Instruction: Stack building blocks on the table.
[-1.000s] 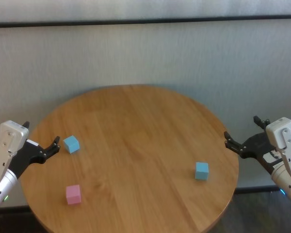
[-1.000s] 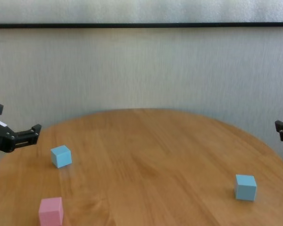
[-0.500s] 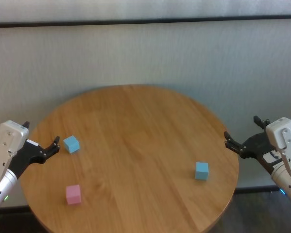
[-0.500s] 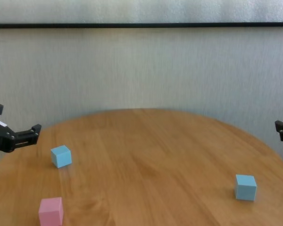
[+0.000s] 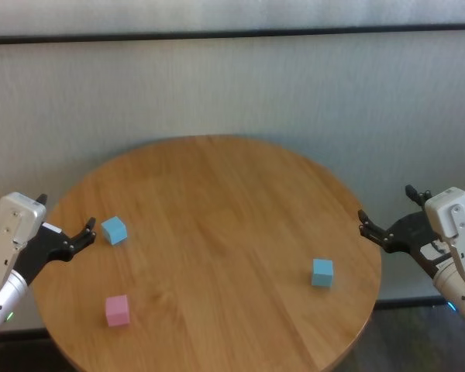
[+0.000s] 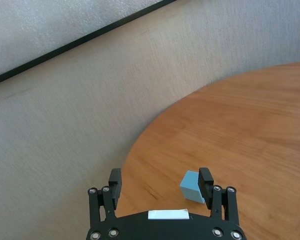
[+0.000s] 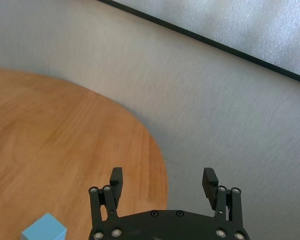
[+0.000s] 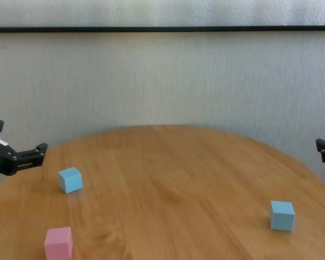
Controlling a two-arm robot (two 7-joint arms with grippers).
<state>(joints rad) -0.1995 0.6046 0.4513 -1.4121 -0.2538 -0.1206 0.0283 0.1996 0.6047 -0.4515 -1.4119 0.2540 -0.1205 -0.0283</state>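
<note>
Three blocks, all single, none stacked. Pink block [image 5: 117, 310] sits near the table's front-left edge. One light blue block [image 5: 114, 229] lies just beyond it, toward the left rim. The other light blue block [image 5: 322, 272] is well apart from both, over on the right side. The round wooden table [image 5: 217, 201] carries nothing else that I can see.

What changed over the last second: nothing. Blocks sit where they sat, and both my arms hold the same poses at the table's flanks. I read this as the very start, with no step of the stack begun.

My left gripper [image 5: 64, 222] hangs at the left rim, fingers spread wide, holding nothing. In the left wrist view the near blue block [image 6: 192, 185] shows just ahead of one fingertip, beside the gap rather than in it, not touching.

My right gripper [image 5: 387, 212] hangs off the right rim, past the table edge, fingers likewise spread and empty. Its wrist view catches the right-hand blue block [image 7: 44, 228] lower down, clear of the fingers.

Judgement: the left arm has the shortest reach to a first pick. It would need to centre the block between its fingers before closing.
</note>
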